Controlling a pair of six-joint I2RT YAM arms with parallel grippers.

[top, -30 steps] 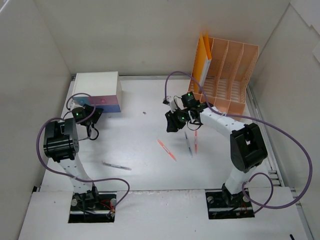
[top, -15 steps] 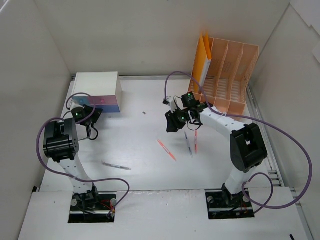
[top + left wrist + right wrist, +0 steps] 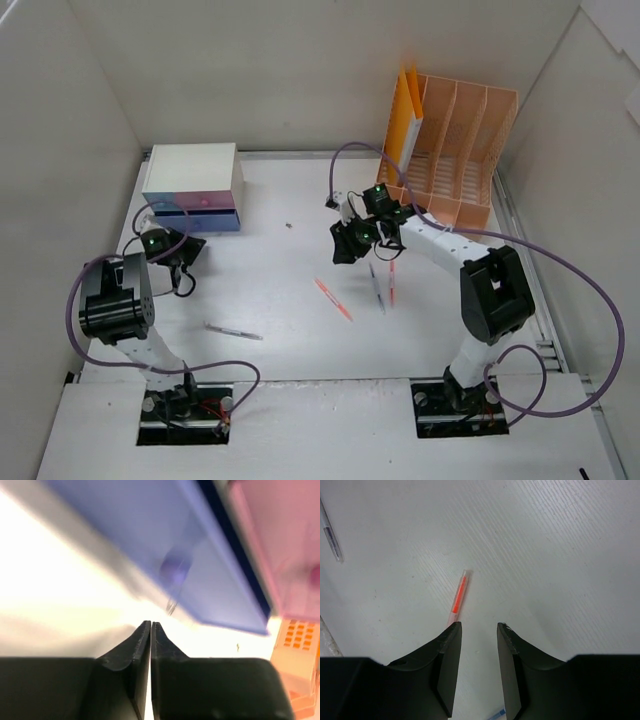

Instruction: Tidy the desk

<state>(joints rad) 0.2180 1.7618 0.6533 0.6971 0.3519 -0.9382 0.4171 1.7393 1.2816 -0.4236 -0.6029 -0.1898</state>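
Observation:
The desk [image 3: 285,190] is a white tabletop with pens scattered on it. An orange pen [image 3: 333,299] lies mid-desk, a blue-grey pen [image 3: 377,285] and a red pen [image 3: 391,282] to its right, a grey pen [image 3: 233,331] near the left arm. My left gripper [image 3: 190,244] is shut and empty, just in front of the drawer box [image 3: 192,178]. In the left wrist view its fingertips [image 3: 150,625] are pressed together below the blue drawer front [image 3: 200,565]. My right gripper [image 3: 479,626] stands open over bare desk, the orange pen [image 3: 459,596] just beyond its left fingertip.
A peach file rack [image 3: 460,150] with an orange folder [image 3: 405,125] stands at the back right. A small dark speck [image 3: 289,226] lies between the box and the right gripper. A pink drawer front [image 3: 280,545] sits beside the blue one. White wall panels surround the desk.
My left gripper has closed and drawn back from the drawer box toward the near left. The right arm and the pens have not moved.

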